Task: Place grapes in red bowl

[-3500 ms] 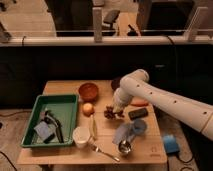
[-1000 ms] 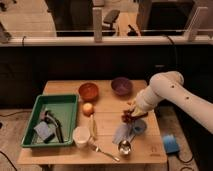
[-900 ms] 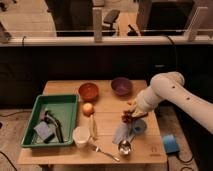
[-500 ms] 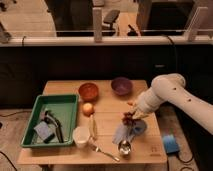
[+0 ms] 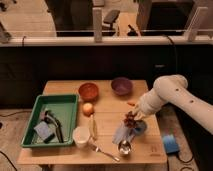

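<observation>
Single view. High vantage at the counter's (image 5: 107, 105) near edge, tilted down and facing across it toward the dark back wall. Middle distance: the whole counter top fits in frame, with floor showing on either side. Gripper (image 5: 131, 119) low over the counter's right-front part, right of centre frame.

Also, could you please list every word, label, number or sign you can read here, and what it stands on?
None: no text can be read in this view.
The red bowl, purple bowl, green tray and white cup show no lettering.
The end effector, at the grapes over the table's right half, shows none either.
</observation>
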You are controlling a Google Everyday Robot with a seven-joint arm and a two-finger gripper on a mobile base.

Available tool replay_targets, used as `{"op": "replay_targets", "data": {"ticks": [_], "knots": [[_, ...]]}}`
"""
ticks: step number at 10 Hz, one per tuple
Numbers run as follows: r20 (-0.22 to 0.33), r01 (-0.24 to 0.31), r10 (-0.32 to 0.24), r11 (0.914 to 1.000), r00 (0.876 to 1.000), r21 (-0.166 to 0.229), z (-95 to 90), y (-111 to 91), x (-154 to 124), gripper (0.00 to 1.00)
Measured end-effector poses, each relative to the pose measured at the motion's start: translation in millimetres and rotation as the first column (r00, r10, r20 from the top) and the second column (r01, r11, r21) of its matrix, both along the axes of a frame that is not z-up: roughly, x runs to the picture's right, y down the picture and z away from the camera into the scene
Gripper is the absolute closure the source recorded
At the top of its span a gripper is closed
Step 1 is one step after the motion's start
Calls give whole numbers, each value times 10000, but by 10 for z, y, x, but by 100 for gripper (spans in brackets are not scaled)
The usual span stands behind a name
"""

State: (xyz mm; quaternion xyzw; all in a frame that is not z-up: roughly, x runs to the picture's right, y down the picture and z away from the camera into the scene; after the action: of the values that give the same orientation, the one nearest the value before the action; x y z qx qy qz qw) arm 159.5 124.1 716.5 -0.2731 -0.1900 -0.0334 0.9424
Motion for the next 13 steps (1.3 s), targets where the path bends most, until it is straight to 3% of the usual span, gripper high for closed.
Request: {"op": "replay_targets", "data": {"ticks": [4, 5, 7, 13], "knots": [[19, 103, -104, 9999, 9999, 93, -17, -50, 10, 99], [20, 255, -256, 9992, 9997, 300, -43, -212, -28, 99], [-58, 547, -544, 9974, 9985, 464, -38, -343, -65, 99], [-122, 1790, -1787, 9786, 9838, 1010, 193, -702, -235, 99]]}}
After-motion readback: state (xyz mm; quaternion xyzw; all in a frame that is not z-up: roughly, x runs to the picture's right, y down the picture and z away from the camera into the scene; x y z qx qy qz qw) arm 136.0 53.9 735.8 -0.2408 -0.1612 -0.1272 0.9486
